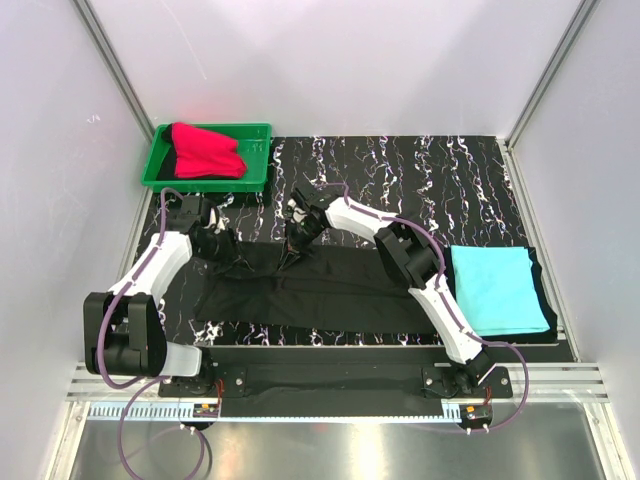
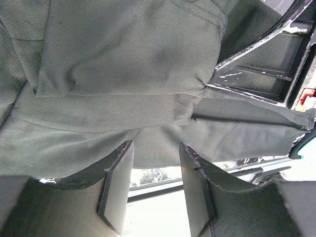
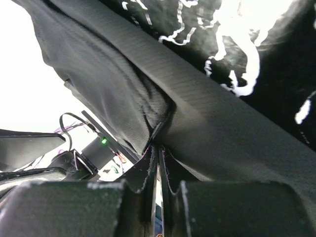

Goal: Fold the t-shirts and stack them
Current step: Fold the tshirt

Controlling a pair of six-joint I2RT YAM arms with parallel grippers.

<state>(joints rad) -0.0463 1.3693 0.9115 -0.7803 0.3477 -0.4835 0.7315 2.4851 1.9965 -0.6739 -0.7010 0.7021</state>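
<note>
Black shirt (image 1: 320, 292) lies half folded, nearer and right of the tray (image 1: 152, 172), the left gripper (image 1: 230, 258) released over its left end, the right gripper (image 1: 292, 256) clenched on a lifted fold. Next the left should pinch cloth so both carry the fold over. Red shirt (image 1: 206, 152) waits in the tray, turquoise shirt (image 1: 496, 288) folded far right of it; the right arm (image 1: 430, 285) overhangs the cloth.

I count five t-shirts: three black t-shirts (image 1: 320, 290), one turquoise t-shirt (image 1: 497, 288), one red t-shirt (image 1: 205, 150). One green tray (image 1: 252, 152). Two arms - left arm (image 1: 160, 265), right arm (image 1: 420, 270) - and two grippers, left gripper (image 1: 235, 262) and right gripper (image 1: 291, 258). One marbled table top (image 1: 420, 170).
</note>
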